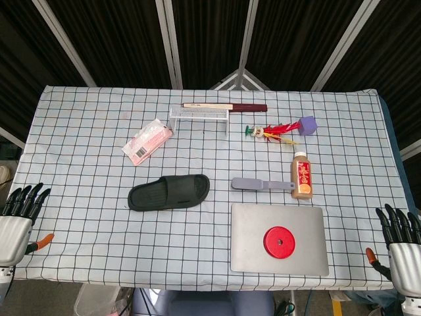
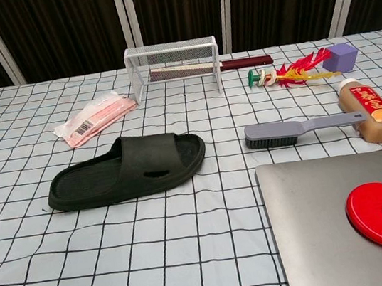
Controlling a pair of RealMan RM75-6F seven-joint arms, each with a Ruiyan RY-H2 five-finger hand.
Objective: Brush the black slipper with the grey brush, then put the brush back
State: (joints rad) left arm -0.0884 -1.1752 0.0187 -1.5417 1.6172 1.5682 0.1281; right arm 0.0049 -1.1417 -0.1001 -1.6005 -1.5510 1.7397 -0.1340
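The black slipper lies sole-down near the middle of the checked table, toe end to the right. The grey brush lies bristles-down to the slipper's right, its handle reaching toward a brown bottle. My left hand hangs at the table's front left corner with its fingers spread and nothing in it. My right hand sits at the front right corner, likewise spread and holding nothing. Both hands are far from the brush and slipper. Neither hand shows in the chest view.
A closed grey laptop carrying a red disc lies front right. The brown bottle lies beside the brush handle. Behind are a white wire rack, a pink packet, a feathered shuttlecock and a purple block.
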